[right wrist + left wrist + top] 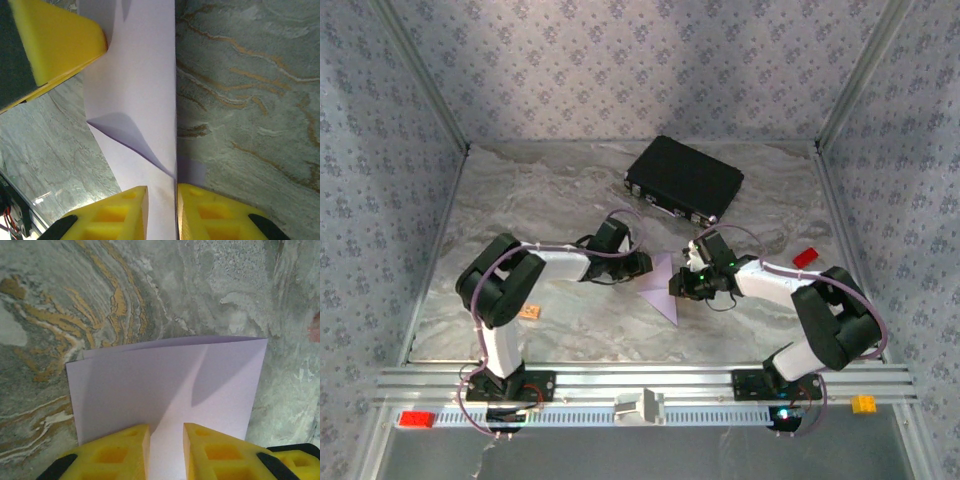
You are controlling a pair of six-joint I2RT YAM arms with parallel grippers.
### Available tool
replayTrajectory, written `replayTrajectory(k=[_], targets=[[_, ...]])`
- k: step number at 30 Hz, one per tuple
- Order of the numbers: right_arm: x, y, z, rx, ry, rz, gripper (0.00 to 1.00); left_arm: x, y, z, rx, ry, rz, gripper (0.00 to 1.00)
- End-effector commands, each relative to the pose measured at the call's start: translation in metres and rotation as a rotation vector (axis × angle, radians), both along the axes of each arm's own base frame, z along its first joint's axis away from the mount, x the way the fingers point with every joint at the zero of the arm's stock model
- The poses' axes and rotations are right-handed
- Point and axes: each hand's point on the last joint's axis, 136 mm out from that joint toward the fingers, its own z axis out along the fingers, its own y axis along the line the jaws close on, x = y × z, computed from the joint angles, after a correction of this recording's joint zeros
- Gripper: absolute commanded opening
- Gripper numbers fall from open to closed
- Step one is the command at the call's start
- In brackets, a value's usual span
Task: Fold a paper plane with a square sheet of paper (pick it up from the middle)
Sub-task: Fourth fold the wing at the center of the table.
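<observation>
From above, the paper (660, 288) sits between both claws at the middle of the table (550, 190). Close up, the right claw (161, 190) straddles its folded edge. The left claw (166, 429) straddles it, though I can't tell if it grips.

black case (684, 180): far centre | red block (805, 257): right side | tan block (530, 312): near left, possibly wooden

Pale lilac sheet of paper (165, 390), folded double, edges slightly offset.

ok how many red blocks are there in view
2. One red block lies on the table near its right edge; the other red block sits at the left end of the front rail. More may be hidden.
</observation>
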Motion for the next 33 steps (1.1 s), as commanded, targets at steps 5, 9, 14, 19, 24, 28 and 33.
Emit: replayTrajectory(k=[5,9,14,19,24,28,33], targets=[[-0.002,0.006,0.007,0.035,-0.003,0.019,0.22,-0.008,0.002,-0.014,0.022,0.052,-0.009,0.24],[-0.004,0.002,0.004,0.007,0.005,0.012,0.21,-0.008,0.002,-0.014,0.023,0.052,-0.011,0.23],[-0.008,-0.008,0.002,-0.026,0.003,-0.008,0.23,-0.007,0.003,-0.015,0.029,0.052,-0.003,0.23],[-0.012,-0.001,0.006,0.015,0.005,0.01,0.23,-0.007,0.003,-0.015,0.03,0.051,-0.003,0.23],[-0.012,0.002,0.006,0.031,0.017,-0.003,0.22,-0.008,0.003,-0.015,0.03,0.054,-0.003,0.22],[-0.016,-0.004,0.001,-0.008,0.035,-0.016,0.22,-0.008,0.004,-0.014,0.031,0.052,-0.001,0.22],[-0.021,-0.002,0.004,0.017,0.032,-0.016,0.22,-0.009,0.004,-0.016,0.032,0.054,-0.001,0.22]])
